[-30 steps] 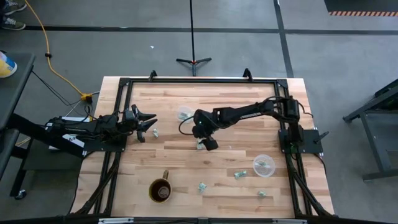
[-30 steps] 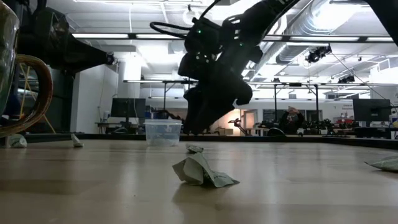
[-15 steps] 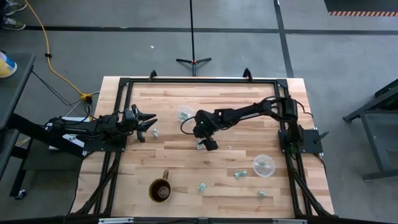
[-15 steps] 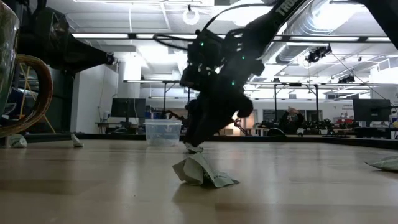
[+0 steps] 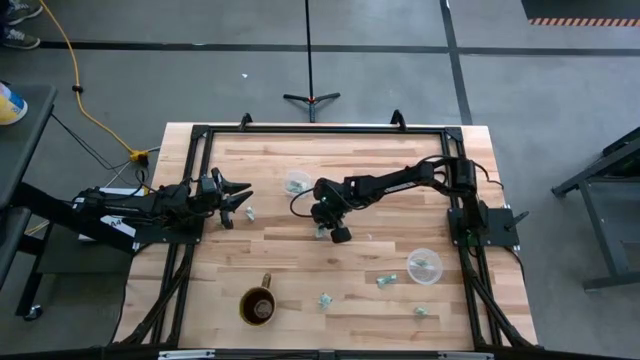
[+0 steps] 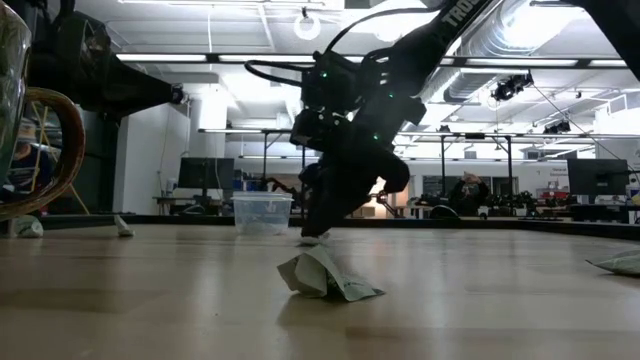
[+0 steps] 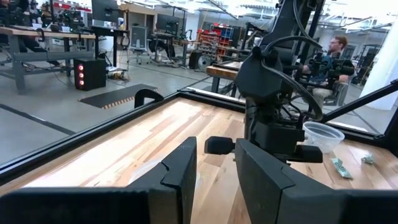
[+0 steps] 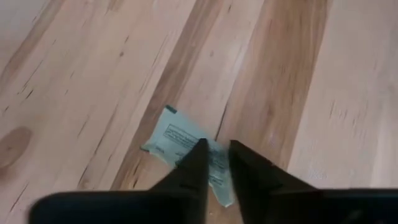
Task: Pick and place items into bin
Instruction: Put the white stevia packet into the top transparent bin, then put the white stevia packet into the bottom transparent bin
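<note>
Jaws nearly together on your right gripper (image 8: 215, 149), tips down on a pale packet (image 8: 186, 146) mid-table; the low view shows that too. Left gripper (image 5: 238, 197) waits open at the table's left edge.

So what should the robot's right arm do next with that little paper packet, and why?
Probably lift straight up a little. The right end effector is down at the wooden table, fingers nearly closed on the small pale green-and-white paper packet, which seems pinched already. Raising it would show whether the grip holds. The left end effector waits open near the table's left edge.
</note>
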You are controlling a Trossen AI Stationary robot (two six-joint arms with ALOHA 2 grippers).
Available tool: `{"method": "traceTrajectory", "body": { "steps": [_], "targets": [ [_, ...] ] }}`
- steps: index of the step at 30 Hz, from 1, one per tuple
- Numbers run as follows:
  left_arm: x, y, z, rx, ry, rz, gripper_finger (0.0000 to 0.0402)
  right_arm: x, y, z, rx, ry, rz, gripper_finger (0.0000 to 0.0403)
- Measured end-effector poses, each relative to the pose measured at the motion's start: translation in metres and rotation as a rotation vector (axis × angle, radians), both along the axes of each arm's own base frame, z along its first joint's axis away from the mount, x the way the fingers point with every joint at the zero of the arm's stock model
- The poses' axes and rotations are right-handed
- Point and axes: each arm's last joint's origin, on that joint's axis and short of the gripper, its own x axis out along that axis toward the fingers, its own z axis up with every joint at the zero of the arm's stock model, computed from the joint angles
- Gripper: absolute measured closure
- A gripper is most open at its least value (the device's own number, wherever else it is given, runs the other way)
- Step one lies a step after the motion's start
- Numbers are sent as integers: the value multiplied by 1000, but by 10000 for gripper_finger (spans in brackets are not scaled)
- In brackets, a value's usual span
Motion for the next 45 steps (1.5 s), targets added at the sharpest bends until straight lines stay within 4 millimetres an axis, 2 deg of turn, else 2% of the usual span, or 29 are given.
{"method": "traceTrajectory", "body": {
  "steps": [2, 5, 10, 13, 16, 22, 28, 32, 36, 40, 45],
  "targets": [
    [0, 0, 0, 0, 0, 0, 254, 1, 0, 1, -1, -10, 1, 387],
    [0, 0, 0, 0, 0, 0, 254, 5, 0, 9, -9, -83, 4, 392],
    [0, 0, 0, 0, 0, 0, 254, 16, -8, 48, -119, -357, -35, 396],
    [0, 0, 0, 0, 0, 0, 254, 19, -24, 60, -233, -458, -130, 397],
    [0, 0, 0, 0, 0, 0, 254, 18, -45, 64, -304, -486, -233, 394],
    [0, 0, 0, 0, 0, 0, 254, 12, -77, 59, -247, -486, -246, 395],
    [0, 0, 0, 0, 0, 0, 254, 10, -84, 56, -200, -488, -233, 360],
    [0, 0, 0, 0, 1, 2, 254, 11, -85, 56, -259, -483, -277, 327],
    [0, 0, 0, 14, 6, 4, 254, 8, -85, 64, -207, -492, -311, 289],
    [0, 0, 0, 26, 10, 6, 254, 2, -67, 83, -103, -479, -208, 233],
    [0, 0, 0, 28, 11, 7, 254, -18, -29, 90, 7, -243, -89, 152]
  ]
}}
